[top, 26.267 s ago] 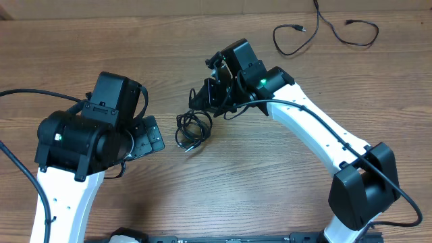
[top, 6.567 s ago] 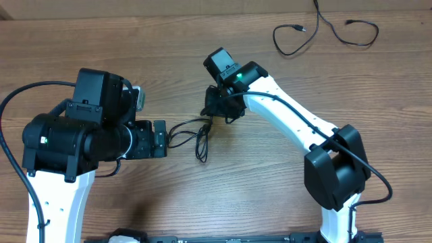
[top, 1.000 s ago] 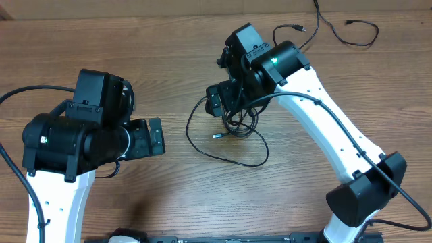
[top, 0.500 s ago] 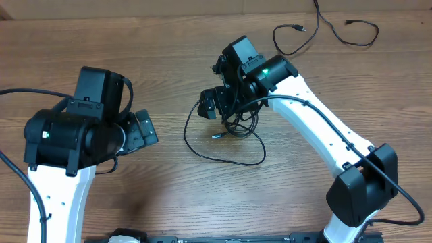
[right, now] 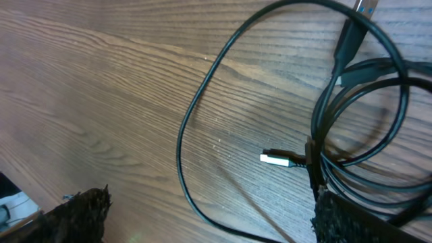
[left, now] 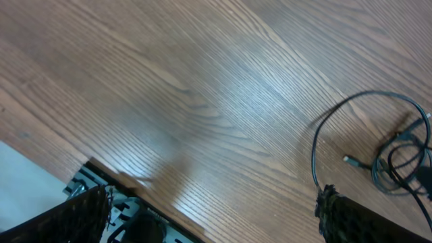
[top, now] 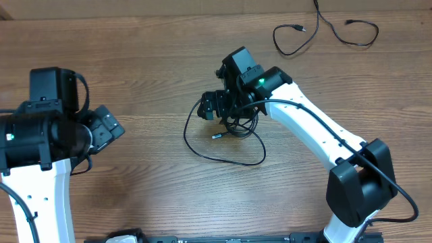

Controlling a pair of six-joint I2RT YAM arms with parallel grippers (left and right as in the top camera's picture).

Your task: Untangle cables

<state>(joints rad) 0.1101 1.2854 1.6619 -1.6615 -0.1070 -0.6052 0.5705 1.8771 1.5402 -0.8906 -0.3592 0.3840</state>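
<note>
Wood-grain table [top: 135, 54]. A tangle of thin black cables [top: 237, 125] lies near the table's centre, with several small overlapping coils bunched together. One long loose loop [right: 179, 152] runs out of the bunch toward the left arm's side, then sweeps round and back beneath it, flat on the wood. A small silver-tipped plug [right: 273, 158] rests on the table inside that loop, just beside the coils.

The right gripper [top: 219, 108] hangs over the left edge of the bunch, jaws spread wide with nothing between them. Whether a finger touches the cords cannot be told.

The left gripper [top: 106, 125] is well apart from the tangle, over bare wood at the left side. Its jaws are likewise wide apart and empty.

Another thin black cord [top: 298, 28] lies by itself near the far right corner, well apart from the tangle.
</note>
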